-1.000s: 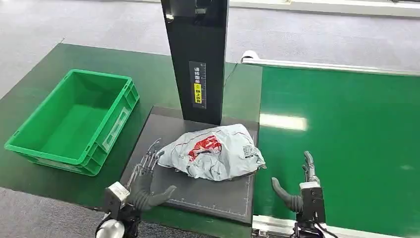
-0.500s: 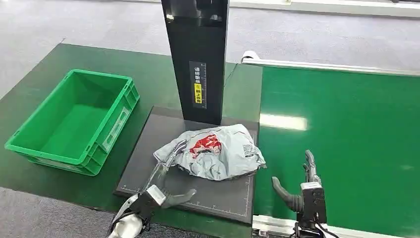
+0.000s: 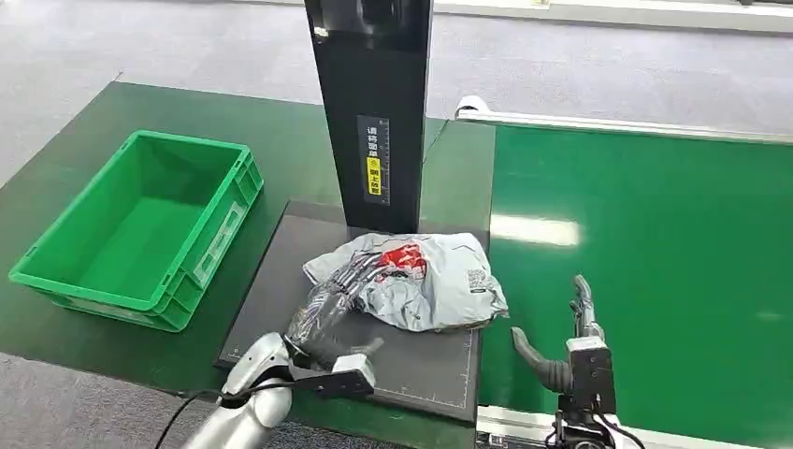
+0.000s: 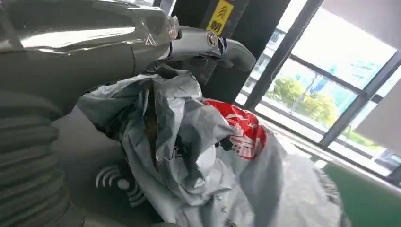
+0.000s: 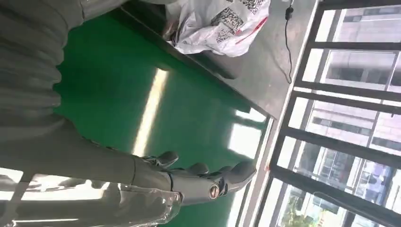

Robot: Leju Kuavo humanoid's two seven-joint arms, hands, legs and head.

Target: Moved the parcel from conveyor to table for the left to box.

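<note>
The crumpled grey plastic parcel with red print (image 3: 411, 279) lies on the black scanner mat (image 3: 271, 281) of my desk, long axis nine-to-three. My left hand (image 3: 337, 304) is nearer, fingers (image 3: 360, 274) laid on its nine o'clock end; whether they grip, I cannot tell. My right hand (image 3: 561, 341) is spread open, holding nothing, at four o'clock.

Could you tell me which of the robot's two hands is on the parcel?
The left hand: its fingers lie on the grey parcel on the black pad. The right hand hovers open over the green conveyor belt, apart from it.
</note>
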